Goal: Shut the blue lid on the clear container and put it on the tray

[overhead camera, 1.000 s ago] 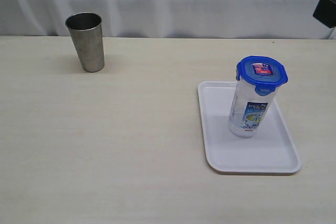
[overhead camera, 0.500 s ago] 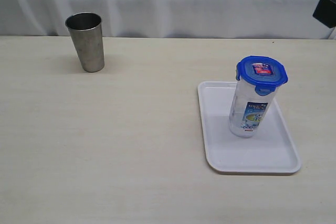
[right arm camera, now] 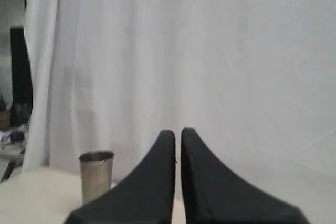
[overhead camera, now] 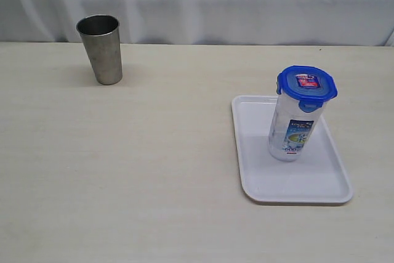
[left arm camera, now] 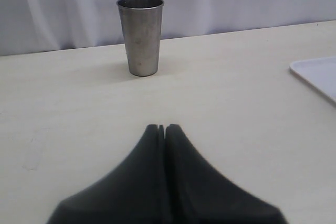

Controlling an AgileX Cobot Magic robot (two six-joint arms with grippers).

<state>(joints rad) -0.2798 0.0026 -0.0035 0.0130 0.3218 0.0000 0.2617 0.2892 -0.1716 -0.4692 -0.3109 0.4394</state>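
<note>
The clear container [overhead camera: 293,129] stands upright on the white tray [overhead camera: 265,180] at the right of the exterior view, with the blue lid [overhead camera: 306,83] sitting on its top. Neither arm shows in the exterior view. In the left wrist view my left gripper [left arm camera: 164,127] is shut and empty above bare table, with one corner of the tray [left arm camera: 317,73] at the frame's edge. In the right wrist view my right gripper [right arm camera: 177,131] is shut and empty, raised and facing the white curtain. The container and lid are out of both wrist views.
A grey steel tumbler [overhead camera: 101,48] stands upright at the back left of the table; the same tumbler [left arm camera: 140,35] is ahead of the left gripper, and the tumbler [right arm camera: 96,176] shows low in the right wrist view. A white curtain [overhead camera: 203,1] hangs behind the table.
The dark part of the right arm at the top right edge of the exterior view has gone out of the frame. The container, lid and tray have not moved.
</note>
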